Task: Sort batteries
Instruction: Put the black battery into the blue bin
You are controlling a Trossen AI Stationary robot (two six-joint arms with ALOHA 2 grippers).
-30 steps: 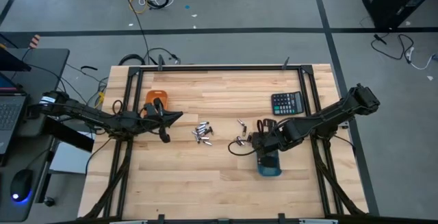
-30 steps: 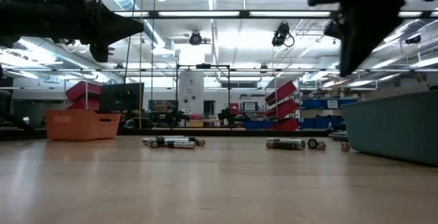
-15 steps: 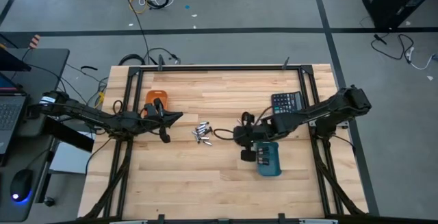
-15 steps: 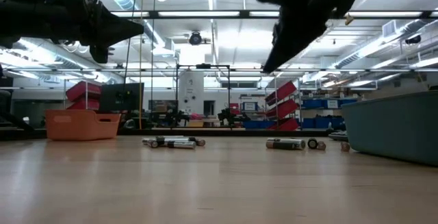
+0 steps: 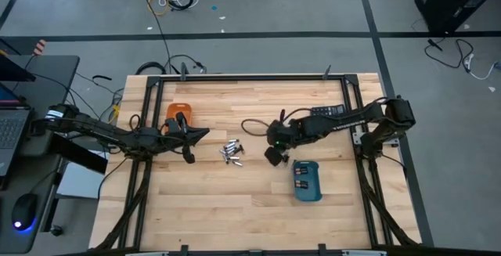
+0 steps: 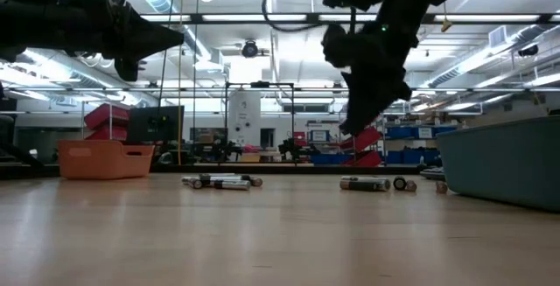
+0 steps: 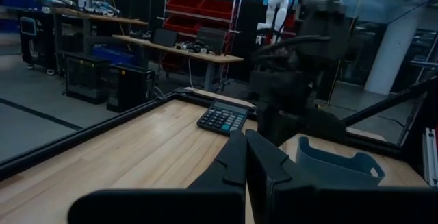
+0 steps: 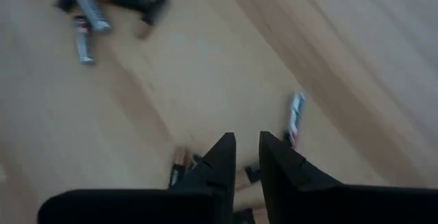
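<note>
High view: our right hand [image 5: 272,156] sits mid-tabletop [image 5: 203,201], just beside the blue tray [image 5: 308,181] and short of the main pile of batteries [image 5: 231,153], probably because the few loose cells near the tray are the closest pick. A couple of cells already lie in the blue tray, so sorting has started, we reckon. Our left hand [image 5: 189,156] waits by the orange tray [image 5: 179,111] at the left, clear of the pile. The calculator [image 5: 327,111] is mostly hidden under the right arm. Low view: right hand [image 6: 372,102] hangs above the wood, not touching; cells lie flat in two groups, batteries [image 6: 220,181] left and a few more to the right, approx. under it. Orange tray [image 6: 103,158] stands far left, blue tray [image 6: 503,159] at right. Left wrist view: our fingers [image 7: 236,159] are pressed together w/ nothing between, i.e. parked. Calculator [image 7: 222,118] and blue tray [image 7: 335,162] show ahead. Right wrist view: fingers [image 8: 220,157] stand a narrow gap apart, empty, pointing down at loose batteries [image 8: 294,118]; the pile [image 8: 102,1] lies farther off. Gap looks set for one slim cell.
</note>
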